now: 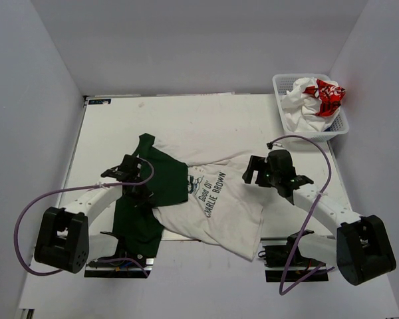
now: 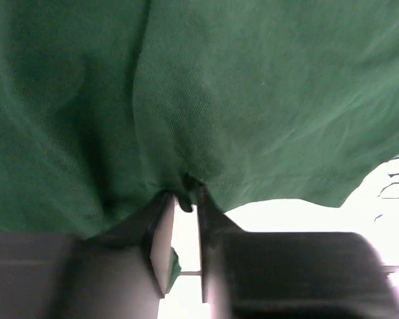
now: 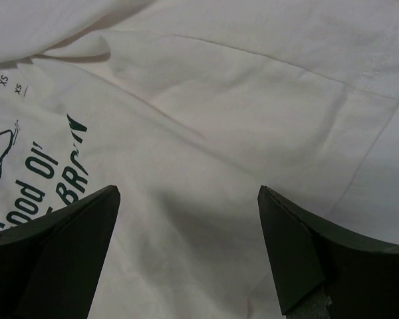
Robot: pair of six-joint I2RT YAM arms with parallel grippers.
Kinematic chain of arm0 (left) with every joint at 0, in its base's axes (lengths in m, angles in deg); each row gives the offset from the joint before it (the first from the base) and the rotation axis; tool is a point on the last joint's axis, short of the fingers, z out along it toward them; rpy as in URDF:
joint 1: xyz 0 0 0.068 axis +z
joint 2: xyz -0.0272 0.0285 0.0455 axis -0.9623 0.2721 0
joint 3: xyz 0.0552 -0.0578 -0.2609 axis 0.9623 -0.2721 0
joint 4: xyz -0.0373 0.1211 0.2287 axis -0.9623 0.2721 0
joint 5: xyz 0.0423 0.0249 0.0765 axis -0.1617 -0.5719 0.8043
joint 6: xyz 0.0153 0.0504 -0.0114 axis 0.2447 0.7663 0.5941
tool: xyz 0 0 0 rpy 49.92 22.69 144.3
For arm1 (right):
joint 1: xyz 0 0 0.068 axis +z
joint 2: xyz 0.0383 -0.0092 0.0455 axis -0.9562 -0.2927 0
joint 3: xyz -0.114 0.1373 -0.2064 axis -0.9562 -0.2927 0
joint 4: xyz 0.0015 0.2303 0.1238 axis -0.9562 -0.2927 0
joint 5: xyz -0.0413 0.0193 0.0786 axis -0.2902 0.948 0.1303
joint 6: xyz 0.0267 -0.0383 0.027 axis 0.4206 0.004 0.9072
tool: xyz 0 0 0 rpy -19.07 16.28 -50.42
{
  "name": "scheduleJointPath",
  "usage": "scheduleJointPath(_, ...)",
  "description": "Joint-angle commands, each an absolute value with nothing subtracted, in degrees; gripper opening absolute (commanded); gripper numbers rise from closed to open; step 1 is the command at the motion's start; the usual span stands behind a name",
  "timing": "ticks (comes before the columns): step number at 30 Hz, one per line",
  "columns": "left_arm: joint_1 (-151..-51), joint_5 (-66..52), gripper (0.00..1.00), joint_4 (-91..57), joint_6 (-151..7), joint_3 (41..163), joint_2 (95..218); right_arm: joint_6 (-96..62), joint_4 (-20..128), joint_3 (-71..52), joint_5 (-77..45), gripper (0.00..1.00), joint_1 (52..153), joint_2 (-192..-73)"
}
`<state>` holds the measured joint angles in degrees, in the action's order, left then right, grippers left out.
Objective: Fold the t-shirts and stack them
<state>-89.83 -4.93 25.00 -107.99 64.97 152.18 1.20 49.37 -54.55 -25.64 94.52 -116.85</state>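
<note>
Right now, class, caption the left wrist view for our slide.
Left gripper pinching a bunched fold of the green-sleeved t-shirt.

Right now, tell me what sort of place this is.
Likely a robot lab's test cell: plain white walls around a table, left arm and right arm bolted on, laundry basket at its corner.
</note>
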Motion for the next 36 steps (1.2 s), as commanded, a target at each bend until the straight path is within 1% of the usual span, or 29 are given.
scheduleJointPath(1,-90.12,-3.73,0.24,24.45,-107.92,67.39,150.24,1.67,51.00,-55.89,-24.32,0.90,94.95,-117.08)
scheduleJointPath(2,-90.12,-3.72,0.21,25.06,-107.92,68.09,150.24,1.76,51.17,-56.07,-22.49,0.90,94.69,-116.99)
scheduleJointPath(4,-90.12,-2.93,0.05,26.21,-107.92,69.58,149.72,1.67,51.09,-57.03,-21.69,0.90,94.86,-116.81)
scheduleJointPath(5,-90.12,-2.32,0.00,26.91,-107.92,70.11,149.71,1.49,51.09,-57.38,-21.42,0.90,94.95,-116.73)
scheduleJointPath(9,-90.12,-1.62,0.00,24.11,-106.26,72.57,149.18,-0.53,50.83,-58.09,-20.10,0.90,95.13,-116.29)
scheduleJointPath(13,-90.12,-1.62,0.00,18.93,-105.02,77.75,151.02,-1.49,50.91,-57.74,-22.64,0.90,95.22,-114.71)
scheduleJointPath(15,-90.12,-1.09,0.00,17.17,-104.23,83.54,153.56,-0.88,51.08,-57.39,-25.44,0.90,95.04,-114.18)
scheduleJointPath(18,-90.12,1.54,0.00,13.39,-101.34,93.82,161.46,0.96,51.62,-55.29,-29.23,0.90,94.69,-114.97)
scheduleJointPath(19,-89.34,1.55,0.00,12.60,-100.20,100.63,164.18,1.49,50.22,-54.41,-30.37,0.90,94.78,-116.97)
scheduleJointPath(20,-88.81,0.94,0.00,11.63,-99.40,104.70,167.26,1.67,49.16,-52.57,-32.99,0.90,94.78,-117.95)
scheduleJointPath(21,-88.80,1.54,0.00,11.62,-98.87,109.18,174.34,1.32,48.54,-50.55,-33.63,0.90,94.78,-118.83)
scheduleJointPath(22,-88.80,2.77,0.00,12.14,-97.48,119.67,178.50,1.49,47.84,-49.49,-35.03,0.90,94.52,-121.45)
scheduleJointPath(23,-88.80,4.78,0.00,12.84,-96.59,125.95,182.89,1.41,47.49,-46.78,-35.56,0.90,94.34,-122.52)
scheduleJointPath(24,-88.80,5.76,0.00,14.16,-96.58,132.80,193.20,1.58,47.05,-45.80,-36.35,0.90,94.25,-123.57)
scheduleJointPath(25,-88.19,6.64,0.00,18.78,-95.89,149.49,199.22,1.84,46.35,-44.74,-37.58,0.90,94.07,-125.67)
scheduleJointPath(27,-86.96,7.35,0.00,23.12,-95.36,168.28,211.61,2.02,44.94,-40.88,-38.03,0.90,93.81,-129.63)
scheduleJointPath(28,-85.74,6.13,0.00,23.13,-95.35,182.47,221.68,2.02,44.76,-39.65,-38.12,0.90,93.64,-130.34)
scheduleJointPath(29,-85.12,2.90,0.00,20.09,-95.87,184.35,223.95,1.85,44.50,-37.55,-38.12,0.90,93.55,-131.13)
scheduleJointPath(30,-84.50,0.17,0.10,15.36,-95.88,182.20,223.98,1.24,44.41,-37.26,-37.86,0.90,93.55,-132.53)
scheduleJointPath(31,-83.97,-2.73,0.35,9.31,-95.88,170.34,222.24,0.62,44.58,-36.74,-37.85,0.90,93.46,-132.55)
scheduleJointPath(32,-83.19,-8.41,0.72,-1.45,-96.40,164.57,217.70,0.09,44.84,-36.82,-37.59,0.90,93.46,-132.72)
scheduleJointPath(33,-83.18,-10.04,1.00,-3.65,-96.41,159.03,216.00,-1.13,44.85,-37.00,-37.16,0.90,93.63,-131.94)
scheduleJointPath(34,-83.18,-10.05,1.00,-3.67,-96.41,158.97,215.02,-1.49,44.76,-37.17,-37.24,0.90,93.81,-131.58)
scheduleJointPath(36,-83.71,-9.35,1.00,1.76,-92.64,161.24,213.79,-2.72,45.28,-39.09,-35.49,0.90,94.07,-128.70)
